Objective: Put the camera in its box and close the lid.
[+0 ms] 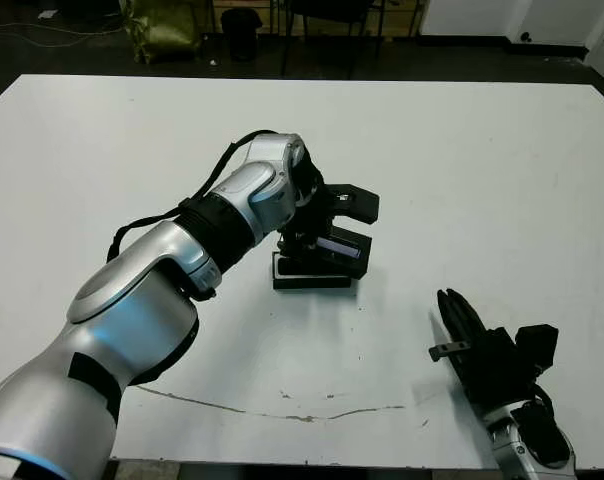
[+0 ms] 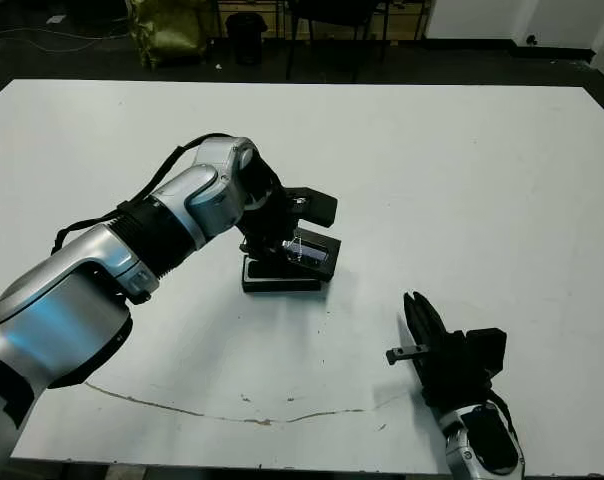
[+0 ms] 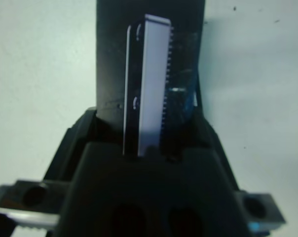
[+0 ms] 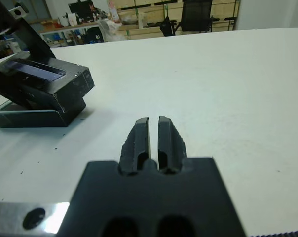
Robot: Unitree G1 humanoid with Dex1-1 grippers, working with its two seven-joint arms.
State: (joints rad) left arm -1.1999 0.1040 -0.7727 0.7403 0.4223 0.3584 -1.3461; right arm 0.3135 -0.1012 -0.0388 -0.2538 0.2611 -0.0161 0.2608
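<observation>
My left gripper (image 1: 317,234) is shut on the lid (image 1: 340,247), a flat black cover with a glossy purplish window strip. The lid (image 4: 45,79) is tilted, its lower edge down on the box (image 4: 28,120) and its other side raised. The box (image 1: 310,280) is a shallow black tray lying mid-table. In the left wrist view the lid (image 3: 146,84) shows its broad face between the fingers. The camera is hidden; I cannot see inside the box. My right gripper (image 1: 450,305) hovers low near the front right, well apart from the box, shut with nothing in it.
A long thin crack or scratch (image 1: 282,412) runs along the white table (image 1: 482,180) near its front edge. Beyond the far edge stand chairs (image 1: 327,20), a bin and a yellow-green bag (image 1: 162,25) on a dark floor.
</observation>
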